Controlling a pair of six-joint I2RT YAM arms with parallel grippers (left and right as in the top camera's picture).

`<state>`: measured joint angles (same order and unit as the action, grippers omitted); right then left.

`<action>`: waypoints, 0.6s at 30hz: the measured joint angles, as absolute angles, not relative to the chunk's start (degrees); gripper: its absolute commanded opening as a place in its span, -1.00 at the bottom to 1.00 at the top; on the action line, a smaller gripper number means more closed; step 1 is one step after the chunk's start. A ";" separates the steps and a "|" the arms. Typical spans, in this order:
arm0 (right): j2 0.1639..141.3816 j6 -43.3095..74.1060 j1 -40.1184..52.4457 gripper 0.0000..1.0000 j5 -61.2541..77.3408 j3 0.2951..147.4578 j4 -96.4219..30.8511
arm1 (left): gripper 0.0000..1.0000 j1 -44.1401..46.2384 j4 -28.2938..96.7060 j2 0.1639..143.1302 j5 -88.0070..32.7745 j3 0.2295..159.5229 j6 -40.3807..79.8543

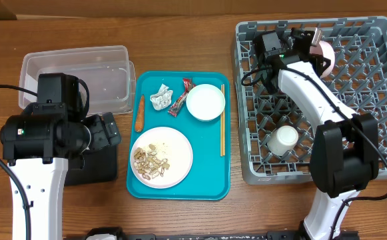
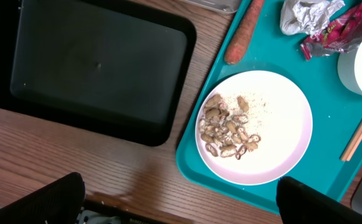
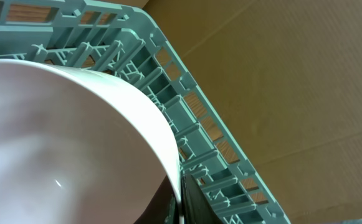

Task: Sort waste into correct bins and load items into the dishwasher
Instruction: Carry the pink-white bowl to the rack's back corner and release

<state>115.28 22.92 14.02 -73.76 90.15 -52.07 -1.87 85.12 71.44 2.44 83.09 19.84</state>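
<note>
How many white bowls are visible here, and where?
2. One white round bowl sits on the teal plastic tray; the second bowl is gripped by the right pincer over the grey lattice dish rack. Arms may hide others.

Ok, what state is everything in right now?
clear tub, empty
black tray, empty
plate, carrying food scraps
cup, lying in the dish rack
held bowl, on edge, gripped by right gripper
other bowl, upright, empty, on teal tray
left gripper, open, holding nothing

Left hand [image 1: 106, 131] spread, right hand [image 1: 313, 45] clamped.
</note>
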 measured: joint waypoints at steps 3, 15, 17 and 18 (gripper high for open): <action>115.31 22.48 14.02 -0.92 -73.73 90.15 -51.88 | 1.00 -1.87 85.12 71.44 2.44 83.09 19.84; 116.64 17.39 15.16 -0.92 -75.00 90.15 -49.36 | 0.99 -1.87 85.12 71.44 2.44 83.09 19.84; 117.12 17.15 15.62 -0.91 -75.90 90.15 -50.28 | 1.00 -1.87 85.10 71.44 2.44 83.09 19.84; 117.30 17.08 15.90 -0.84 -76.20 90.15 -50.63 | 0.99 -1.87 85.12 71.44 2.44 83.09 19.84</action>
